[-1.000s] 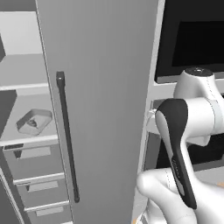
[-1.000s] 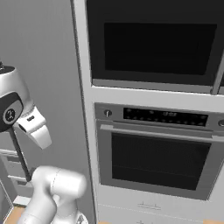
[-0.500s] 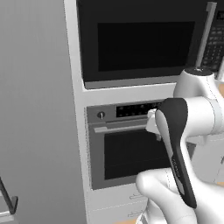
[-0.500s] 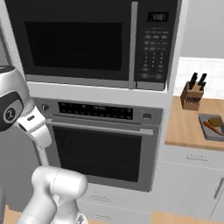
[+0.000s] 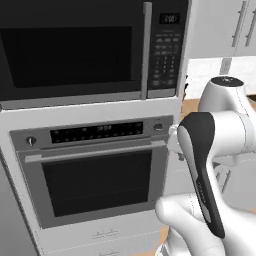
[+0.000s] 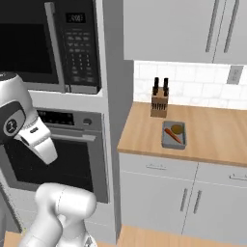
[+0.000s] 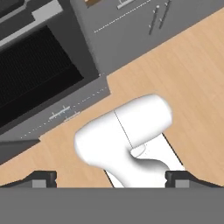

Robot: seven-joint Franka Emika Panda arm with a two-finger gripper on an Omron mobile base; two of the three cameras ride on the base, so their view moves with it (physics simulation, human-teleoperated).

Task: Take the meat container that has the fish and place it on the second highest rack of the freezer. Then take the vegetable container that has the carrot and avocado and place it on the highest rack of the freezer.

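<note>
While the pincer hangs wide open with nothing between its tips, pointing down at the wooden floor beside the oven, the vegetable tray sits well apart from it on the wooden counter, near the front edge and just in front of the knife block. Its carrot lies lengthwise, the avocado at the tray's back end.

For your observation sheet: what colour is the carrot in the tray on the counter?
Bright orange-red; the carrot shows best in the right base view.
</note>
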